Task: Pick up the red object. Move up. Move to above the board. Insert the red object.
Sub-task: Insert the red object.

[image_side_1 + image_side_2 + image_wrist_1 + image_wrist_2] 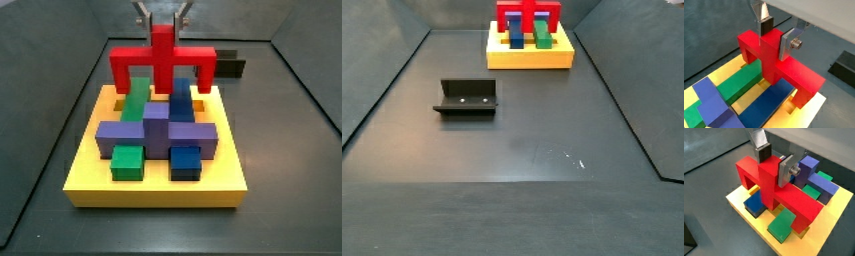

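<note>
The red object [777, 62] is clamped at its upright stem by the gripper [776, 31]. It is held over the yellow board [155, 185], legs down among the blue [181, 105] and green [134, 105] blocks. The fixture [468, 97] is seen at the board's seven o'clock in a side view.

Above the gripper [163, 30] the arm is cut off by the frame edge in one side view, and the red object [163, 60] hides its fingertips.
</note>
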{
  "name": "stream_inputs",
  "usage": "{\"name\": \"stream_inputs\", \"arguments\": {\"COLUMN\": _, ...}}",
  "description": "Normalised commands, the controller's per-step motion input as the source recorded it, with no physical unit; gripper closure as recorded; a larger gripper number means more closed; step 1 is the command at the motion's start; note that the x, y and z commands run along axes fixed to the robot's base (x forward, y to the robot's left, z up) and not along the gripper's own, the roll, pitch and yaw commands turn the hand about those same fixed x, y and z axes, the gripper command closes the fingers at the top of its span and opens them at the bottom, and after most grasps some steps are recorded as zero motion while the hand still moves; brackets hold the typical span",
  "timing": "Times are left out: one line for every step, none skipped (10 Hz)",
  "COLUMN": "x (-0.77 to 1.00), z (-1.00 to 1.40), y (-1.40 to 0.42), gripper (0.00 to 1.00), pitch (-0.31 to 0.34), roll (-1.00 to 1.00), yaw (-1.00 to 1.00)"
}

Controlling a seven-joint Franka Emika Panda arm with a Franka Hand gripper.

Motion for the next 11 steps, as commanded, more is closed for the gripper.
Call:
{"name": "stream_inputs", "arguments": {"x": 0.0, "z": -0.21, "y": 0.0, "gripper": 1.0, "pitch": -0.004, "roll": 0.06, "yaw": 0.03}}
{"name": "stream_inputs", "arguments": {"x": -0.05, "z": -0.1, "y": 0.0, "gripper": 1.0, "pitch": -0.011, "roll": 0.02, "yaw": 0.0}}
{"name": "stream_inputs", "arguments": {"x": -0.01, "z": 0.0, "y": -0.02, "gripper": 1.0, "pitch": 0.0, "roll": 0.0, "yaw": 0.0}}
{"name": "stream_inputs", "arguments": {"x": 0.0, "z": 0.0, "y": -0.04, "gripper": 1.0, "pitch": 0.0, "roll": 0.0, "yaw": 0.0}}
{"name": "stream_inputs", "arguments": {"x": -0.01, "z": 0.03, "y": 0.0, "gripper": 1.0, "pitch": 0.0, "roll": 0.0, "yaw": 0.0}}
{"name": "stream_inputs", "arguments": {"x": -0.18, "z": 0.0, "y": 0.0, "gripper": 1.0, "pitch": -0.02, "roll": -0.01, "yaw": 0.0}}
{"name": "stream_inputs", "arguments": {"x": -0.03, "z": 0.0, "y": 0.0, "gripper": 1.0, "pitch": -0.02, "roll": 0.0, "yaw": 0.0}}
{"name": "stream_inputs", "arguments": {"x": 0.0, "z": 0.0, "y": 0.0, "gripper": 1.0, "pitch": -0.03, "roll": 0.0, "yaw": 0.0}}
{"name": "stream_inputs", "arguments": {"x": -0.04, "z": -0.01, "y": 0.0, "gripper": 1.0, "pitch": -0.053, "roll": 0.0, "yaw": 0.0}}
{"name": "stream_inputs", "arguments": {"x": -0.17, "z": 0.0, "y": 0.0, "gripper": 1.0, "pitch": -0.06, "roll": 0.0, "yaw": 0.0}}
{"name": "stream_inputs", "arguments": {"x": -0.13, "z": 0.0, "y": -0.01, "gripper": 1.0, "pitch": -0.051, "roll": 0.0, "yaw": 0.0}}
